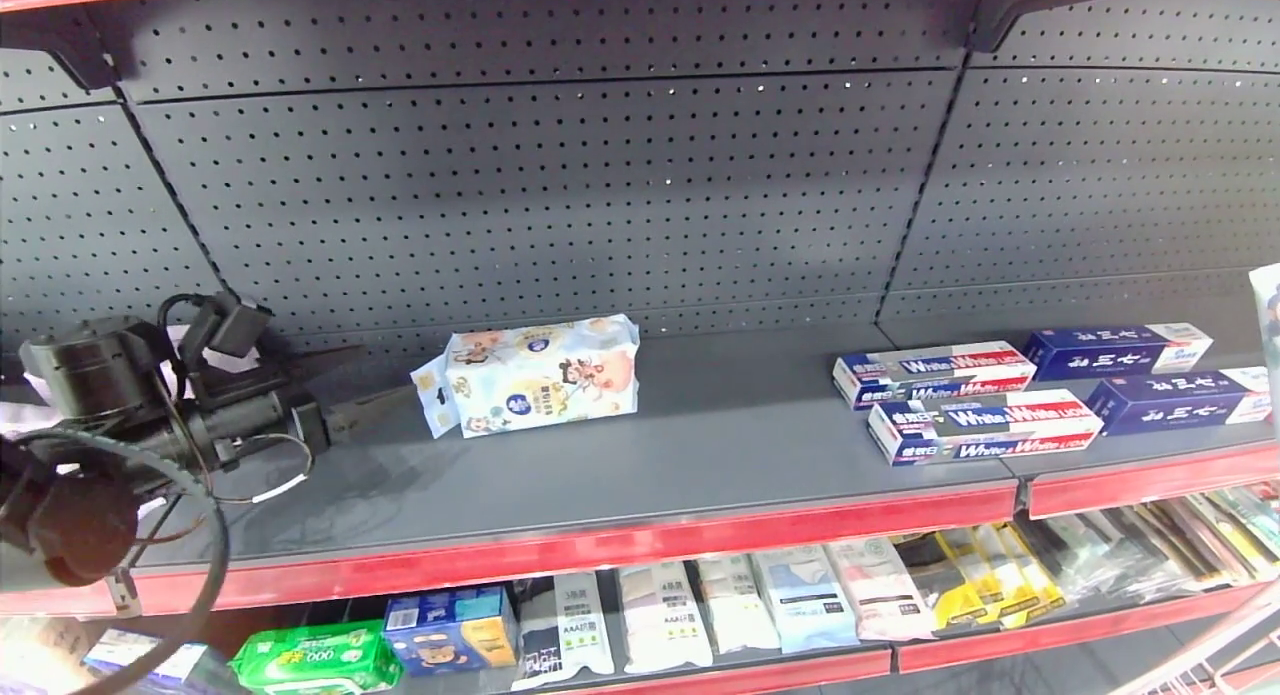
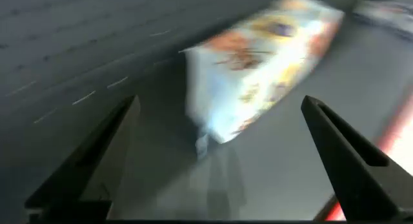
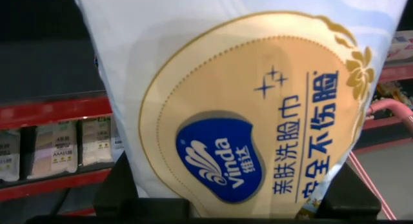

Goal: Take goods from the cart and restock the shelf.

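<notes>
A pale blue tissue pack [image 1: 540, 375] with cartoon print lies on the grey shelf board [image 1: 720, 445], near the pegboard back wall. My left gripper [image 1: 372, 385] is just to its left, open, with its fingers pointing at the pack's end and apart from it. In the left wrist view the same tissue pack [image 2: 258, 62] lies beyond the open left gripper [image 2: 219, 104]. My right gripper [image 3: 235, 195] is shut on a white and cream soft pack [image 3: 239, 108] with a blue logo. An edge of that soft pack [image 1: 1268, 315] shows at the far right.
Two white toothpaste boxes [image 1: 985, 425] and two blue boxes [image 1: 1180, 395] lie at the shelf's right end. The shelf below holds several packs [image 1: 730, 605] and a green wipes pack [image 1: 315, 660]. A pink cart rail [image 3: 393, 108] is on the right.
</notes>
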